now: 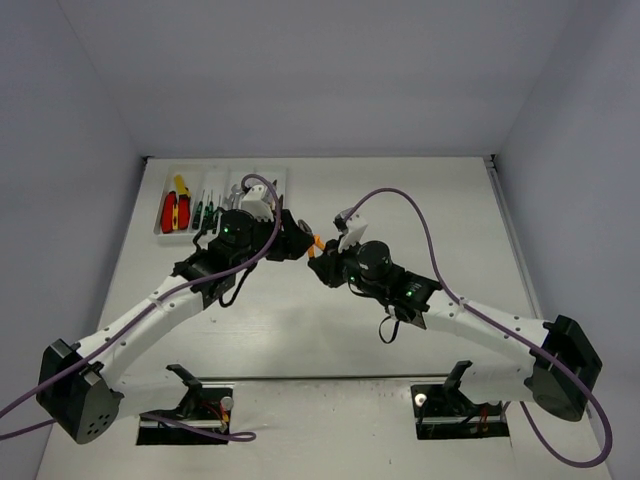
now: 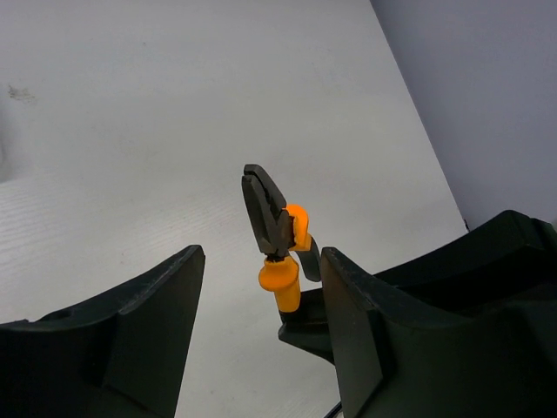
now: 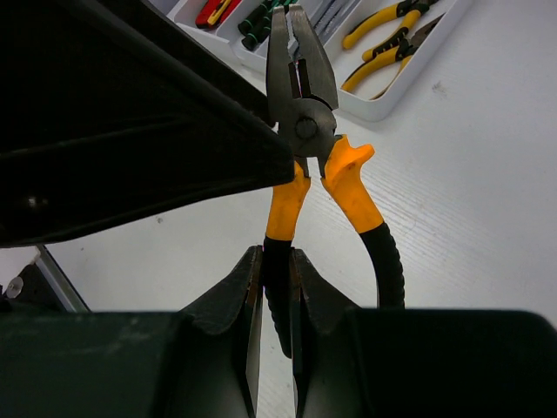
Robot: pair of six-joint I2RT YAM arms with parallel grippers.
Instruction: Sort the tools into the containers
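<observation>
Pinching the orange-handled pliers (image 3: 301, 129) by one rubbery grip, right fingers (image 3: 231, 306) clamp tight; left fingers (image 2: 139, 322) gape.

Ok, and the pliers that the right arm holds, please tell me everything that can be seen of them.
The pliers have a dark metal head, nearly closed, and orange handles with black grips. The fingers of the right gripper are shut on one handle; the other is free. The tool is held above the white table, its head at the open fingers of the left gripper; contact there is unclear.
</observation>
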